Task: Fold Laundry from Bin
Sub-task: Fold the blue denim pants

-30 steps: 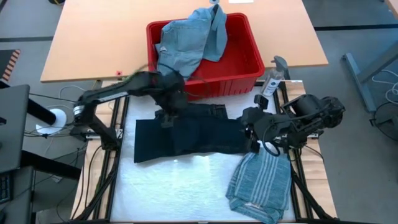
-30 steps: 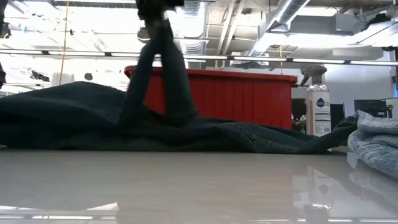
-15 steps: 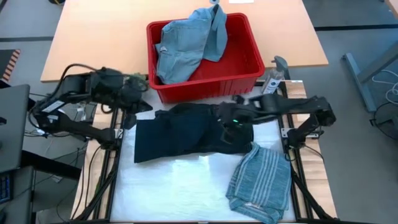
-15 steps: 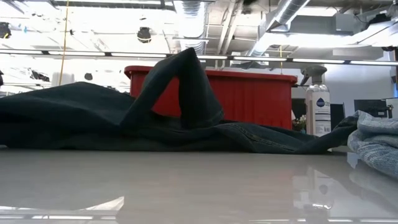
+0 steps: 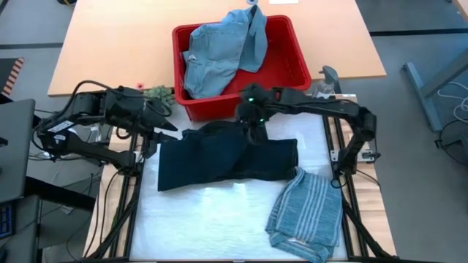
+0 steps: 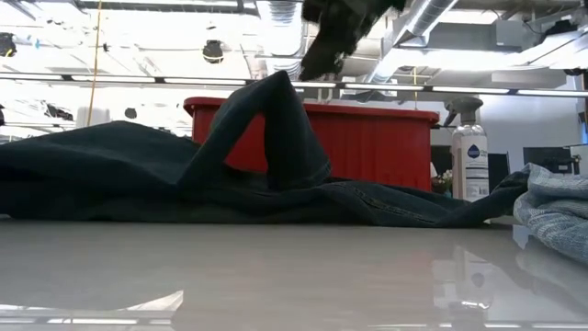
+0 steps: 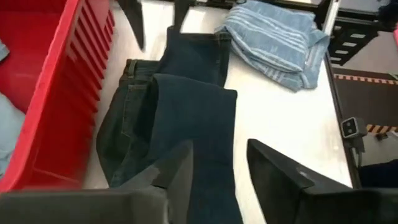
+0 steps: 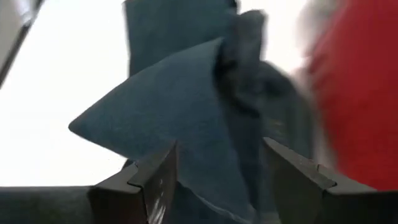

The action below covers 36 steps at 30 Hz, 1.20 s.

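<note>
The right gripper (image 5: 251, 117) hangs above the bin-side edge of the dark trousers (image 5: 219, 157), its fingers (image 8: 155, 174) parted with nothing between them; its wrist view shows a raised peak of navy cloth just ahead of and below the open fingers, not pinched. From table height that peak (image 6: 276, 119) stands up as a loose hump, directly under the gripper. To do this fold well, I judge the gripper should come straight down over the hump, close on the top layer only, and carry it toward the far side of the trousers so the edges meet, keeping low so the cloth does not drag the layers beneath. Just behind the gripper is the red bin (image 5: 292, 88), close enough that any swing back could knock its wall; light blue denim (image 5: 219, 51) is heaped inside it and hangs over its far rim. Out past the trousers, toward the table's front, the striped cloth (image 5: 307, 212) lies folded and just touches the trousers' corner, so a wide sweep that way could disturb it. Well off to the other side, the left gripper (image 5: 150, 126) waits by the table's edge, its fingers (image 7: 180, 174) partly apart and empty, pointing along the trousers.
</note>
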Each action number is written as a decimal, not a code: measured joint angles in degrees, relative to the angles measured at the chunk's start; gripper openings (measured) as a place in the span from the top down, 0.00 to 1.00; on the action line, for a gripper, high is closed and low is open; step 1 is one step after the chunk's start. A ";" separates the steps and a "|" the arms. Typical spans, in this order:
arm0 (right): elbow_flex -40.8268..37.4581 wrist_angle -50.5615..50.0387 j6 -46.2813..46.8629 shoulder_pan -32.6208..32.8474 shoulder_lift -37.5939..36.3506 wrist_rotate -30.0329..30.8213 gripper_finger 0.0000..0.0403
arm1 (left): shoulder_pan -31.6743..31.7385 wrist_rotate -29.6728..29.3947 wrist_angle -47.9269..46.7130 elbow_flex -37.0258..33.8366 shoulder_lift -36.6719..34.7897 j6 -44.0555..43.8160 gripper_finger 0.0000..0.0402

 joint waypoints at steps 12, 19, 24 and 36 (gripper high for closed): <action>-0.07 1.00 -5.48 -3.97 10.21 -12.39 0.43 | 0.07 -4.92 -0.50 -0.02 5.82 1.44 0.49; 0.00 -0.31 -9.45 -1.65 8.98 -13.06 0.94 | 1.34 -4.13 -0.33 -0.02 10.01 9.00 0.49; 3.43 -2.50 -8.57 0.39 8.84 -12.26 0.96 | 6.35 2.71 3.17 -0.02 12.79 14.71 0.49; 11.50 -5.03 -8.94 4.13 8.72 -7.34 0.96 | 17.45 30.07 2.08 -0.01 23.62 23.50 0.38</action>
